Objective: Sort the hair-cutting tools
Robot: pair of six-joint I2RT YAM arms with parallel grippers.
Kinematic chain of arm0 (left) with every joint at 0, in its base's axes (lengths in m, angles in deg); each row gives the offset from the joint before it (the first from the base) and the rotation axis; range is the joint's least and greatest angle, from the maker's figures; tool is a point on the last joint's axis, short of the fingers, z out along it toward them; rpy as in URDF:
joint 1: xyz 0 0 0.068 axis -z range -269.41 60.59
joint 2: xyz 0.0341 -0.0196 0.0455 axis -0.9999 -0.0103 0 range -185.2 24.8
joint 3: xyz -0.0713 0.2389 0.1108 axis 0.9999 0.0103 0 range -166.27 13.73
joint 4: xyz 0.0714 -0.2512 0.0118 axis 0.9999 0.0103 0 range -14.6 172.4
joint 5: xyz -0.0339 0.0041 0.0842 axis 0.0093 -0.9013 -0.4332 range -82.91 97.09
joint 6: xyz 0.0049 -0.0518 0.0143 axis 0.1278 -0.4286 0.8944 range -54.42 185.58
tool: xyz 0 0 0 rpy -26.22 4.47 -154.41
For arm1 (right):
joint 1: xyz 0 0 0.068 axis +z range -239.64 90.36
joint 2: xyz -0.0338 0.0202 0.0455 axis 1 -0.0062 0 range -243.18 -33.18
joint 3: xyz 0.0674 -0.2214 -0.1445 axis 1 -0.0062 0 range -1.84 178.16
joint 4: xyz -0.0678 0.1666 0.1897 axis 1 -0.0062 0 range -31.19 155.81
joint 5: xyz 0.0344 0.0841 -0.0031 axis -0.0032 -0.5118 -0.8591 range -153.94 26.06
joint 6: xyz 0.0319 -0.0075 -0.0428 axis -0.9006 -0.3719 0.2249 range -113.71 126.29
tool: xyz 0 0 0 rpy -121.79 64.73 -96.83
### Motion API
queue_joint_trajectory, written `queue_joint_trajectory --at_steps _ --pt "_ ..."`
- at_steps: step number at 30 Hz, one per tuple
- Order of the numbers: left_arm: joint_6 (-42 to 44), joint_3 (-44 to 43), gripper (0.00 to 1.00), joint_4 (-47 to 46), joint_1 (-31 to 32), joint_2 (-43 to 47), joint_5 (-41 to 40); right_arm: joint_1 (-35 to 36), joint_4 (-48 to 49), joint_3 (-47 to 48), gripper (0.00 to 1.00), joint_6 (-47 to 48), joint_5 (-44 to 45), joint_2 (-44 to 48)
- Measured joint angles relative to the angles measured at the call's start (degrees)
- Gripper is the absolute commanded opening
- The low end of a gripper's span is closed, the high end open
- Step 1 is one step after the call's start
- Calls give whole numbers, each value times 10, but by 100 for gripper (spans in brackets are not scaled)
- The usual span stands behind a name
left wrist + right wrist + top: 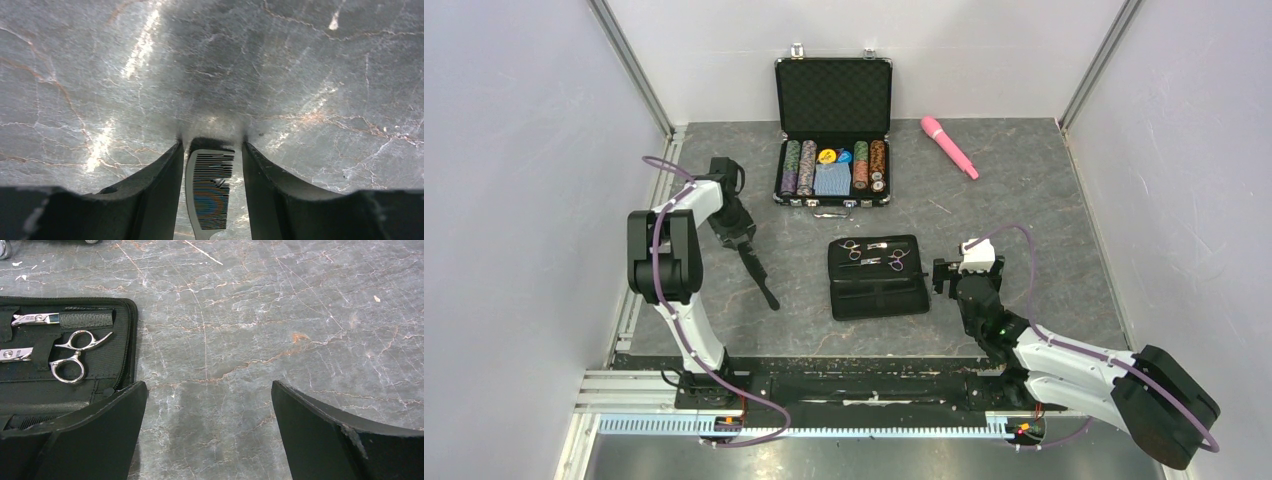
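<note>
Left gripper: open astride the black comb, narrow gaps either side.
Right gripper: wide open, just beside the pouch holding scissors.

Scissors shiny metal; pouch matt black cloth; table veined grey stone-look.

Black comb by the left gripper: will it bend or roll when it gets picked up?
The black comb looks thin and flat, so it probably feels light and won't roll. Its many fine teeth suggest plastic, which may flex slightly. In the top view it reaches far beyond the left gripper, so gripped at one end it could tilt or swing.
</note>
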Motion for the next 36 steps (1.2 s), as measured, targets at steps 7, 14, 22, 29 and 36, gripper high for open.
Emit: queue_joint_trajectory --at_steps 7,14,22,29,36 --pt "0 0 48 1 -13 0 6 -1 1 -1 98 0 0 0" --pt "4 0 42 2 -13 0 10 -1 4 -2 98 0 0 0" --pt "5 0 35 2 -14 0 13 -3 4 -5 98 0 -1 0" --pt "6 8 21 -2 -16 7 16 -5 4 -5 98 -1 -1 0" --pt "6 20 21 -2 -16 18 27 -5 4 -5 98 -1 -4 0"
